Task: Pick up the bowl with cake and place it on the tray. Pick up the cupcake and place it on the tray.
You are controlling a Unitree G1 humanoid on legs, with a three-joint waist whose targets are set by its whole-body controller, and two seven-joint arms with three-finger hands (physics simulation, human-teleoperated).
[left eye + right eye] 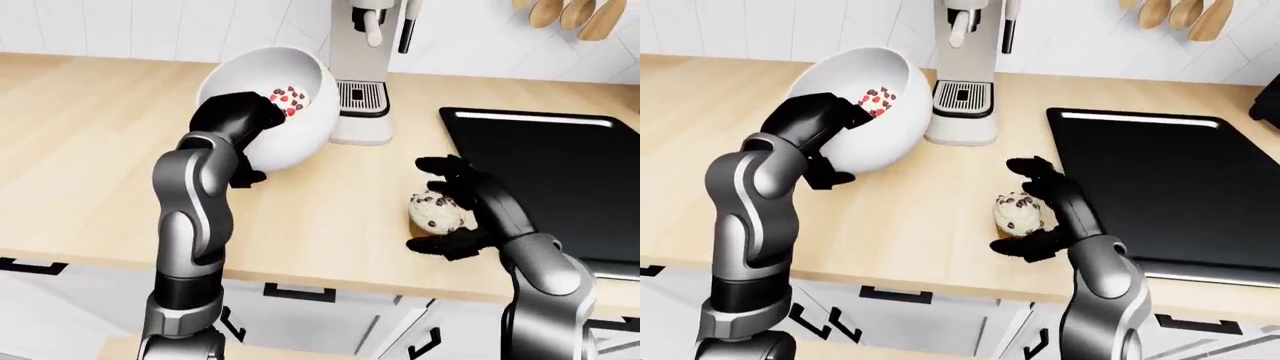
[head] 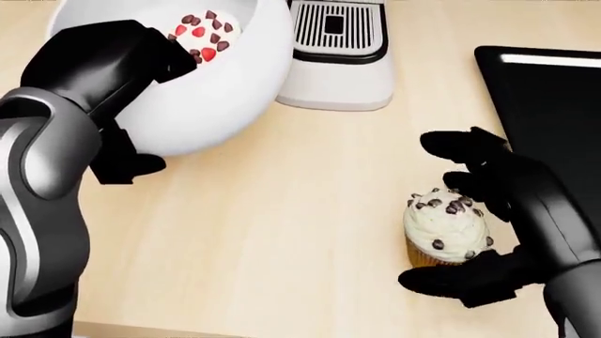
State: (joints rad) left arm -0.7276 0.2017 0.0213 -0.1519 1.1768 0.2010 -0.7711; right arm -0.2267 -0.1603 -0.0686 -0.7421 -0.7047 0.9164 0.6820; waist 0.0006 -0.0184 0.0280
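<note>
Fingers of right hand (image 2: 488, 225) spread wide, cupped about cupcake (image 2: 444, 227) but not closed; thumb below, fingers above in head view. Cupcake upright on counter (image 2: 282, 211), tray (image 1: 1160, 180) just beside it to the right. Left hand (image 1: 240, 120) clamped on rim of tilted bowl (image 1: 290, 105), cake (image 2: 202, 32) inside, well apart from tray.

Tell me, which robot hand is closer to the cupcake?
Right. The right hand curls its open fingers around the cupcake. The left hand is far off at the view's upper left, gripping the white bowl.
</note>
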